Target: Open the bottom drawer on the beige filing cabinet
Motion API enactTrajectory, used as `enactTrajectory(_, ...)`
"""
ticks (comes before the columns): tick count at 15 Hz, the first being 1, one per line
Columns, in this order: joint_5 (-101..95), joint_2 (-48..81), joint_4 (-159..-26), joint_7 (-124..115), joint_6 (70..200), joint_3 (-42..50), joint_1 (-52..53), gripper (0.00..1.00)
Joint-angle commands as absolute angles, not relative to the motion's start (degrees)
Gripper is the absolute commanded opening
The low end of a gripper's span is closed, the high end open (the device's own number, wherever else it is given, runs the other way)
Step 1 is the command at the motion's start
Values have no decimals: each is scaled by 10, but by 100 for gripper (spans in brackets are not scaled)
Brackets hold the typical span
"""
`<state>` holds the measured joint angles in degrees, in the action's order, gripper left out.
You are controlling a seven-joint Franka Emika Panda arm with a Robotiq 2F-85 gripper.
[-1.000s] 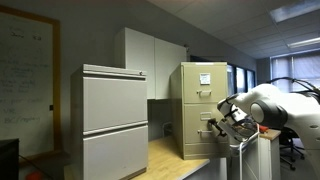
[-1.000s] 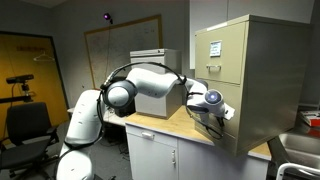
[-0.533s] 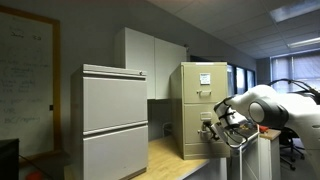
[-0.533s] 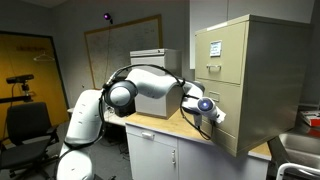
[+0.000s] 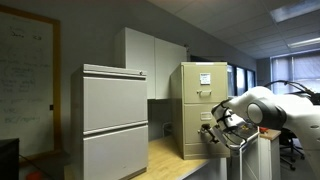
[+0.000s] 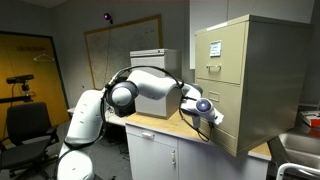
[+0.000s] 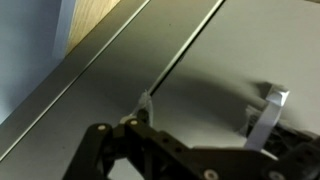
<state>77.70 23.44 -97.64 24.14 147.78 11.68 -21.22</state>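
The beige filing cabinet [image 5: 204,105] stands on a wooden counter and also shows in the exterior view from its side [image 6: 255,75]. Its bottom drawer [image 5: 197,137] [image 6: 226,118] looks closed. My gripper [image 5: 212,131] [image 6: 213,118] is right at the bottom drawer's front. In the wrist view the beige drawer face [image 7: 215,60] fills the frame. My gripper [image 7: 206,112] is open, and its two pale fingertips [image 7: 147,104] are spread close to the face. The handle is visible by the right one.
A wider pale grey cabinet [image 5: 114,120] stands beside the beige one, with a tall white cupboard [image 5: 150,60] behind. The wooden counter [image 6: 165,125] carries the cabinets. An office chair [image 6: 25,125] and a metal sink [image 6: 297,150] flank the robot.
My gripper has moved closer to the bottom drawer's front. The drawer has not moved.
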Motion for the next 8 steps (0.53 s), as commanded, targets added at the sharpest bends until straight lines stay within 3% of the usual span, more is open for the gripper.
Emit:
enactTrajectory(1, 700, 221, -1037, 208, 1496, 137, -195, 69)
enactTrajectory(8, 484, 134, -1110, 51, 1531, 155, -161, 17)
